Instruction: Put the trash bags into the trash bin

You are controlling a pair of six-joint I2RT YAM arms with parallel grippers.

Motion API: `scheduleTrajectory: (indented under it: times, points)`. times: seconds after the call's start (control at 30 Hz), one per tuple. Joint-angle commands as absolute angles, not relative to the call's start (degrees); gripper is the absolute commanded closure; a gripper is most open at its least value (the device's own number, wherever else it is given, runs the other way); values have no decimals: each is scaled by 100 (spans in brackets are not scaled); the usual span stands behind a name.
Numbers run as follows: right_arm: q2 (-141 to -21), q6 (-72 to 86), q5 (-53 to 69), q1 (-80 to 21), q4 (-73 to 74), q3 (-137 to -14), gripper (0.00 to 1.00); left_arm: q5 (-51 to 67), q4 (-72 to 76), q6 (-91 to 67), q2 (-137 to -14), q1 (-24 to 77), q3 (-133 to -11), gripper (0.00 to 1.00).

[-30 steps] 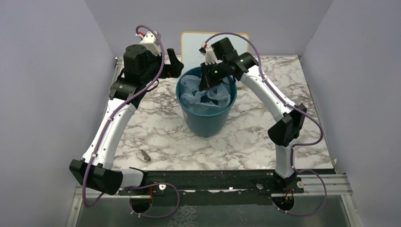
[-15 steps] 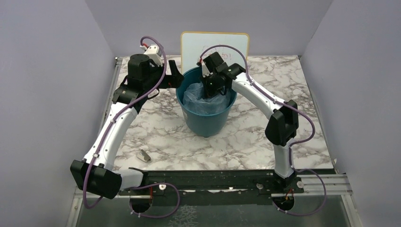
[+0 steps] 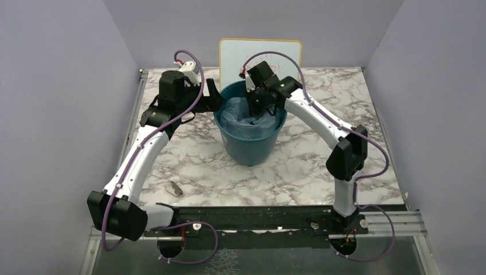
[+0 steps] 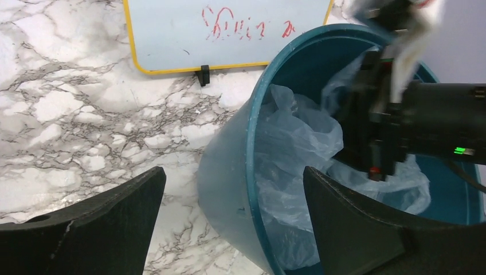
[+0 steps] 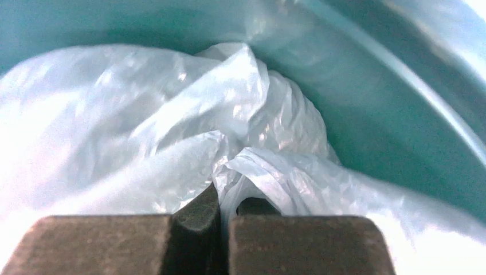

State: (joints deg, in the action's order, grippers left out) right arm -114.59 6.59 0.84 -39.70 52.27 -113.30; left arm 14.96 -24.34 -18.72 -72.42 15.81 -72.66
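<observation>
Top external view: the trash bin (image 3: pixel 250 133) stands upright on the marble bench (image 3: pixel 195 166), in front of a whiteboard (image 3: pixel 261 52) at the back wall, with both arms reaching in from either side.
Trash bag position: the trash bags (image 3: pixel 240 113) lie crumpled inside the bin, below its rim, directly under and around the right end effector (image 3: pixel 258 106).
Right end effector: fingers pressed together, with a fold of the light-blue plastic bunched right at the tips and seemingly pinched between them in the right wrist view (image 5: pixel 220 220); it is lowered inside the bin's mouth.
Right arm pose: rises from its base at the near right, elbow bent out over the bench, forearm angled inward and the wrist tipped downward into the bin.
Left end effector: jaws wide apart and holding nothing (image 4: pixel 229 189); in the left wrist view the bin's left wall sits between the two dark fingers, one outside and one over the bag, and contact with the wall cannot be told.
Left arm pose: stretches from the near left base up and forward, wrist at the bin's left rim (image 3: pixel 209 97).
Other item: a small grey object (image 3: pixel 175 188) lies on the bench near the left arm, well apart from the bin.
</observation>
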Motion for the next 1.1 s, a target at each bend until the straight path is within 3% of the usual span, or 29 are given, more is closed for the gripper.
scheduleTrajectory:
  times: [0.0, 0.3, 0.53, 0.77, 0.93, 1.07]
  points:
    - [-10352, 462, 419, -4051, 4404, -10932, 99, 1731, -2152, -1977, -7105, 1546, -7195, 12]
    - [-10024, 84, 1515, -4146, 4118, -9656, 99, 1943, -2140, -1915, -7185, 1546, -7187, 27]
    - [-11045, -193, 1078, -4220, 5155, -10144, 100, 2181, -2136, -1908, -7214, 1547, -7187, 45]
    - [-10513, -335, 1205, -4228, 4131, -9618, 100, 2116, -2110, -1995, -7236, 1545, -7226, 50]
    - [-10139, -178, 860, -4227, 4151, -10086, 99, 2170, -2102, -1969, -7226, 1547, -7272, 49]
    - [-9636, -63, 621, -4227, 3470, -9643, 99, 2272, -2011, -1857, -7183, 1547, -7292, 25]
